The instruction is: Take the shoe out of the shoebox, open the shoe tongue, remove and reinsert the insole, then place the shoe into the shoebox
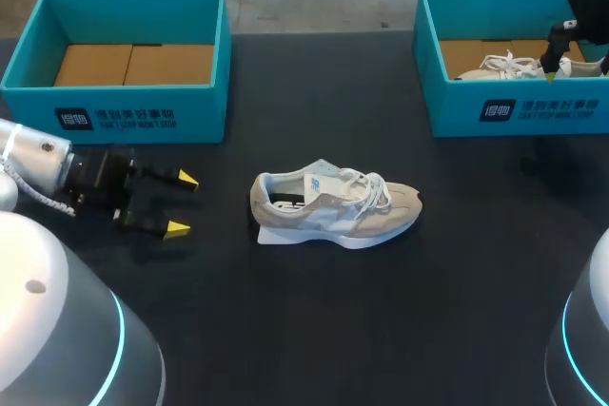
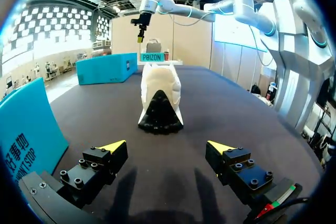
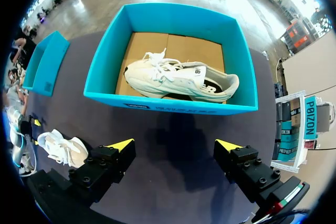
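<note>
The beige shoe (image 1: 333, 208) stands on its sole in the middle of the dark desk (image 1: 314, 330), outside both boxes, with its heel towards the robot's left, its toe towards the right and its white laces lying loose over the tongue. Left of the shoe's heel and apart from it, the left gripper (image 1: 183, 203) sits low over the desk. Its yellow-tipped fingers are spread wide and point at the heel, and nothing is between them. In the left wrist view the shoe is straight ahead of that gripper, heel first. Beyond the shoe and to its left is the left shoebox (image 1: 124, 106), a teal box showing only its brown cardboard floor. Beyond the shoe's toe and to its right is the right shoebox (image 3: 173, 103), also teal. In it a white shoe (image 3: 178, 80) lies on the cardboard with its laces untied. The right gripper (image 3: 175, 145) hangs over the desk just in front of that box, well away from the beige shoe. Its fingers are wide apart and hold nothing, and it touches neither the box nor the white shoe.
</note>
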Robot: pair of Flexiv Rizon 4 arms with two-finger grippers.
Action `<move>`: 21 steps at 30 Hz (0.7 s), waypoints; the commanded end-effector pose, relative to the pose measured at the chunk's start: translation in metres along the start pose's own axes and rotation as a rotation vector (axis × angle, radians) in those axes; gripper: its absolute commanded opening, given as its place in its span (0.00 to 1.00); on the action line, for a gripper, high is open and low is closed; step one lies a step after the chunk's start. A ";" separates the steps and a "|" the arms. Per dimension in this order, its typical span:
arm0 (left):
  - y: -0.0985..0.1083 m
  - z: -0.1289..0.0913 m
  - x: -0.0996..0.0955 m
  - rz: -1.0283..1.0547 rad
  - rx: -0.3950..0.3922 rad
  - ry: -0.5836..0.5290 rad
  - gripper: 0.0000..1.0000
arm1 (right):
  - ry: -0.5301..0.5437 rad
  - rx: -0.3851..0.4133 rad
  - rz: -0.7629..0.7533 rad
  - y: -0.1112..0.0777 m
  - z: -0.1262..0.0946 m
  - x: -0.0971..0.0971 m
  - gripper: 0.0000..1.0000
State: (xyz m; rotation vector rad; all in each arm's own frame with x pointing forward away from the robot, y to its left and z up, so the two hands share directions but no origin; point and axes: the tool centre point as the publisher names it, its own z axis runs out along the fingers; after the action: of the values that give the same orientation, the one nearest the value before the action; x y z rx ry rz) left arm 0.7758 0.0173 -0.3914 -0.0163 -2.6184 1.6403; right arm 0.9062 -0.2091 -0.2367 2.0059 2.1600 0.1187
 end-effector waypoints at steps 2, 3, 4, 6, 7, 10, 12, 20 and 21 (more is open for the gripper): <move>0.000 0.000 0.000 0.001 0.000 0.000 1.00 | 0.001 0.000 0.000 0.000 0.000 0.000 1.00; 0.000 0.000 0.000 0.001 0.000 0.000 1.00 | 0.001 0.000 0.000 0.000 0.000 0.000 1.00; 0.000 0.000 0.000 0.001 0.000 0.000 1.00 | 0.001 0.000 0.000 0.000 0.000 0.000 1.00; 0.000 0.000 0.000 0.001 0.000 0.000 1.00 | 0.001 0.000 0.000 0.000 0.000 0.000 1.00; 0.000 0.000 0.000 0.001 0.000 0.000 1.00 | 0.001 0.000 0.000 0.000 0.000 0.000 1.00; 0.000 0.000 0.000 0.001 0.000 0.000 1.00 | 0.001 0.000 0.000 0.000 0.000 0.000 1.00; 0.000 0.000 0.000 0.001 0.000 0.000 1.00 | 0.001 0.000 0.000 0.000 0.000 0.000 1.00; -0.008 0.016 0.004 0.018 0.019 -0.015 1.00 | 0.001 0.000 0.000 0.000 0.000 0.000 1.00; -0.009 0.018 0.004 0.016 0.022 -0.021 1.00 | 0.001 0.000 0.000 0.000 0.000 0.000 1.00</move>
State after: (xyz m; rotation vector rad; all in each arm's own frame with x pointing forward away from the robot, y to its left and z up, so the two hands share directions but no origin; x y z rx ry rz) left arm 0.7746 0.0051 -0.3891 -0.0354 -2.6091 1.6767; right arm 0.9063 -0.2091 -0.2367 2.0058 2.1600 0.1188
